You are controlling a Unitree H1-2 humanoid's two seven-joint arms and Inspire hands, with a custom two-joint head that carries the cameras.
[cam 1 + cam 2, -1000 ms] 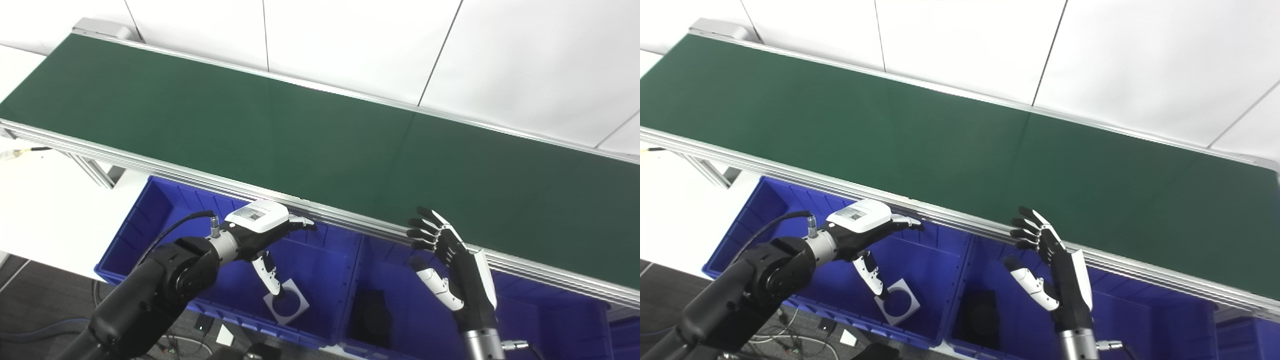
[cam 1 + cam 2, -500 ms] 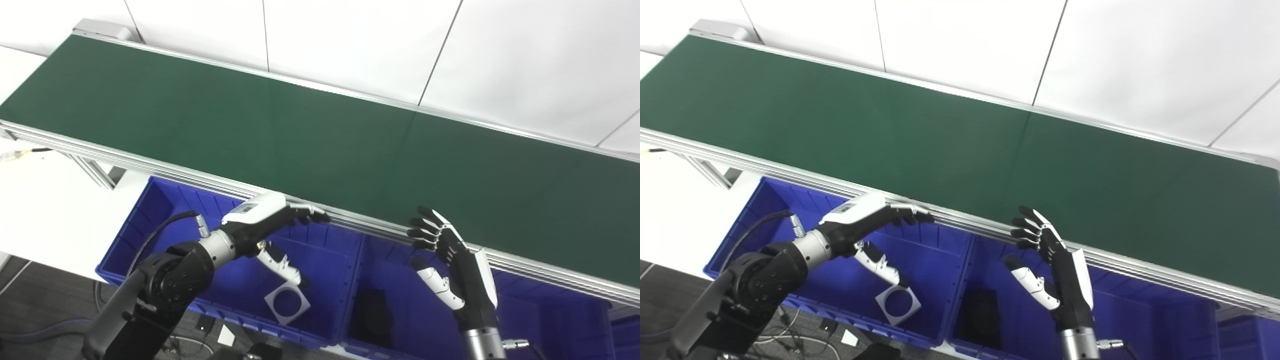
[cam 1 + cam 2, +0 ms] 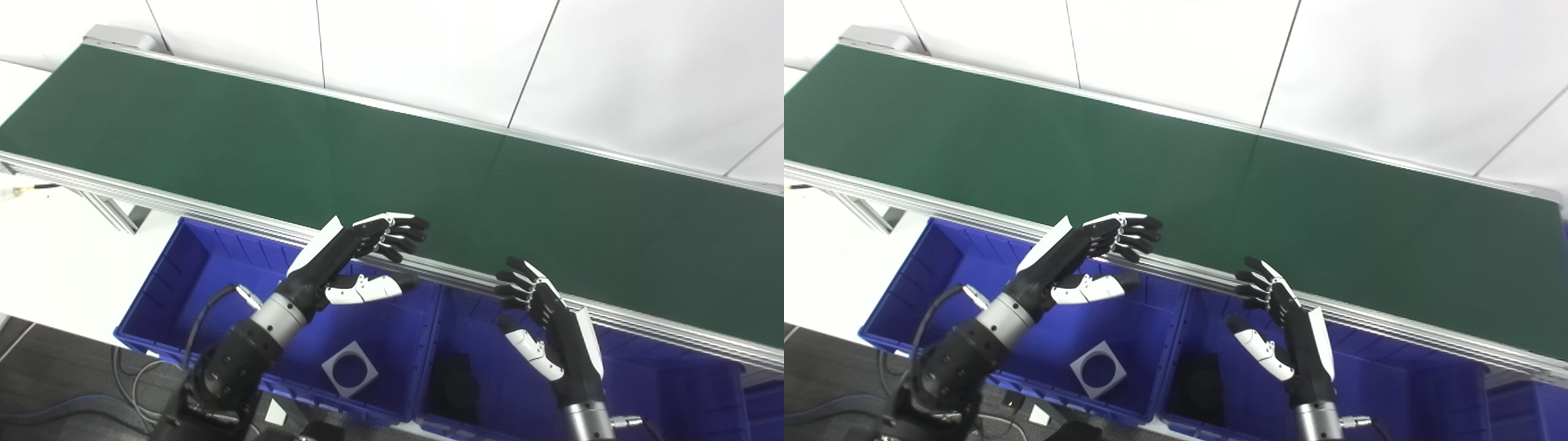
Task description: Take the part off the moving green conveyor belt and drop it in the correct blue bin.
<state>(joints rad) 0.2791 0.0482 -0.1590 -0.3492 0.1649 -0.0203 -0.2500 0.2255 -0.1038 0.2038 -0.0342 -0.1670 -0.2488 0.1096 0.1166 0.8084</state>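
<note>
Both released: left hand (image 3: 361, 257) raised at the conveyor belt (image 3: 306, 153) edge, right hand (image 3: 545, 318) beside it, presumably staged for interception. No part on belt; white part (image 3: 350, 369) lying in left blue bin (image 3: 184, 269).

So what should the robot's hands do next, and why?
Probably just wait, hands ready at the belt's near edge. The green conveyor belt shows no part on it, and both the left hand and right hand are open and hold nothing. A white square part already lies in the left blue bin.
</note>
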